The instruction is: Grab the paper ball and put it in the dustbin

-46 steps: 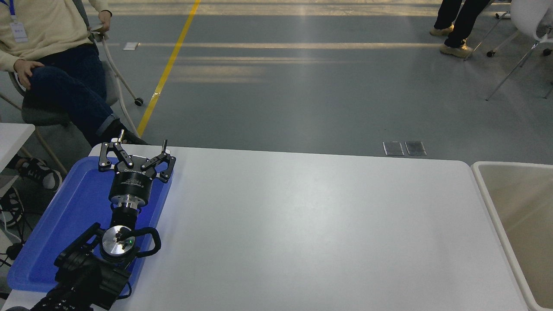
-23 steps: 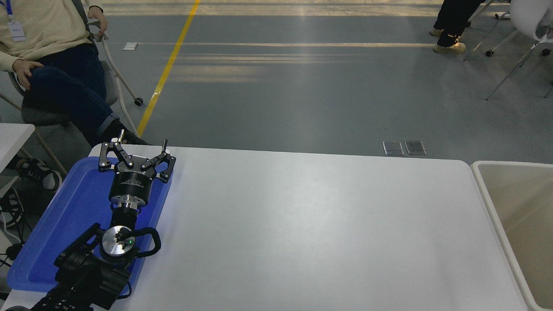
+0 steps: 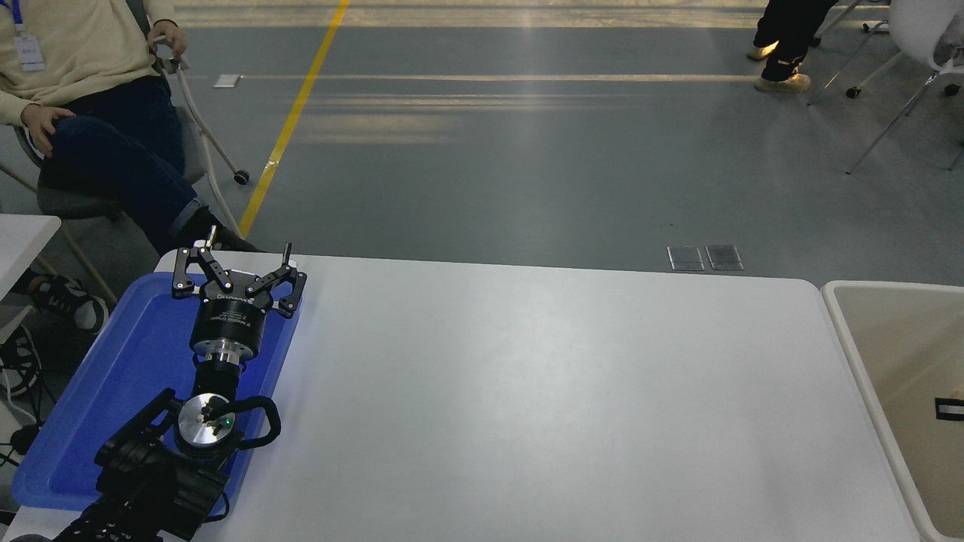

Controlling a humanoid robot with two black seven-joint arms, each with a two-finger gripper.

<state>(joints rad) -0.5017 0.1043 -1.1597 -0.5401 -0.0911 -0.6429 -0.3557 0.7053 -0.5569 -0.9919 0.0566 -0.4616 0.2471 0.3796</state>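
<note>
A bit of the paper ball is in view at the right edge, by my right gripper. The dustbin [image 3: 851,331] stands at the table's right end, with a pale cream rim and a beige inside; only its left part shows. A small black piece of my right gripper [image 3: 949,409] pokes in from the right edge over the inside of the dustbin, and too little of it shows to tell its state. My left gripper [image 3: 242,252] is parked open and empty over the blue tray [image 3: 90,421] at the lower left.
The white table [image 3: 527,399] spans the middle. A person sits on a chair [image 3: 90,113] beyond the far left corner. Another person's feet [image 3: 779,68] and chair legs show at the top right.
A small black piece of my right gripper has come into view at the right edge over the dustbin. My left arm has not moved. The feet at the top right have shifted.
</note>
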